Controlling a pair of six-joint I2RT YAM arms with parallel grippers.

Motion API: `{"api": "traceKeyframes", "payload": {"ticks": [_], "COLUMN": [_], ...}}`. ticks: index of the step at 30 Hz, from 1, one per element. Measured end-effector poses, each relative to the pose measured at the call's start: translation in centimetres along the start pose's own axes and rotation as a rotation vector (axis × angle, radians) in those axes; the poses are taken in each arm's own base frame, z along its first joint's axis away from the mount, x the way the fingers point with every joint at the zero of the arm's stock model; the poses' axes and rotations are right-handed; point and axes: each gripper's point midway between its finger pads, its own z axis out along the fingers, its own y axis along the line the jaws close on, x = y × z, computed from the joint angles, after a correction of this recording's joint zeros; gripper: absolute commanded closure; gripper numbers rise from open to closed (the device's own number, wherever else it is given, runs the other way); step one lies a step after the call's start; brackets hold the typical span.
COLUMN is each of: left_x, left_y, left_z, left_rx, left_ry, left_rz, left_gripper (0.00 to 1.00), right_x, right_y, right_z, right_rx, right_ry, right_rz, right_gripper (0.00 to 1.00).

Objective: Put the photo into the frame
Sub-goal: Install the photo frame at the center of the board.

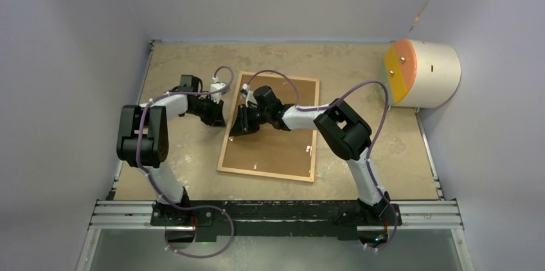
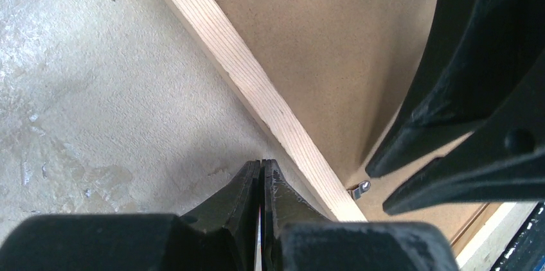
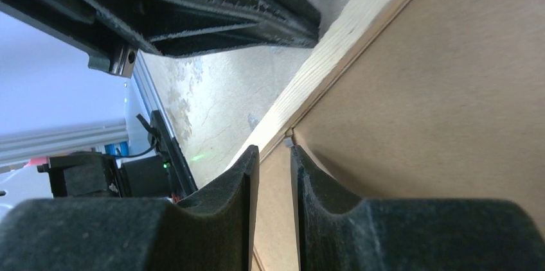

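Your left pincer (image 2: 261,171) is pressed together, its two black fingertips meeting with nothing between them. It is low over the tabletop (image 1: 180,65), just beside the outer edge of the frame (image 2: 250,91). Your right pincer (image 3: 275,158) stands slightly spread, with a narrow slit between its fingers. It is over the inner edge of the same frame strip, on the side opposite the left one.

Only the left wrist view shows a small metal tab (image 2: 361,187) lying on the backing board (image 1: 283,142) just ahead of the right pincer's two tips, between them and not pinched as far as you can see. The right wrist view gives only a grey speck there, where board meets wood, and you cannot tell more from it. The top view alone gives you the whole layout. The frame lies flat on the tabletop in the middle, slightly skewed, both pincers at its left long side.

The frame holds the backing board, which fills its whole opening, so whatever lies beneath is hidden.

The frame strip is pale wood with a fine straight grain and is square-edged. The board is plain, matte brown fibre. The tabletop is mottled beige and stone-like, with glossy patches near the left pincer. A cream cylinder (image 1: 430,72) with an orange face sits on its side at the far right corner.
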Motion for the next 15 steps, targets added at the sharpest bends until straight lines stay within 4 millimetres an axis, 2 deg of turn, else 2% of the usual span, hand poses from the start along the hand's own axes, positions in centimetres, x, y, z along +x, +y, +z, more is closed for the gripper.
{"api": "traceKeyframes", "payload": {"ticks": [8,15], "left_x": [0.0,0.1], "left_y": [-0.1,-0.2], "left_z": [0.0,0.1], "left_rx": [0.005,0.016], "left_ry": [-0.001,-0.001], "left_rz": [-0.003,-0.007], "left_gripper": [0.95,0.95], "right_x": [-1.2,-0.4], "right_y": [-0.6,-0.2], "right_z": [-0.5,0.5], "right_rx": [0.010,0.004], "right_ry": [-0.023,-0.003], "right_rz": [-0.008,-0.025], "right_gripper": [0.73,0.73]}}
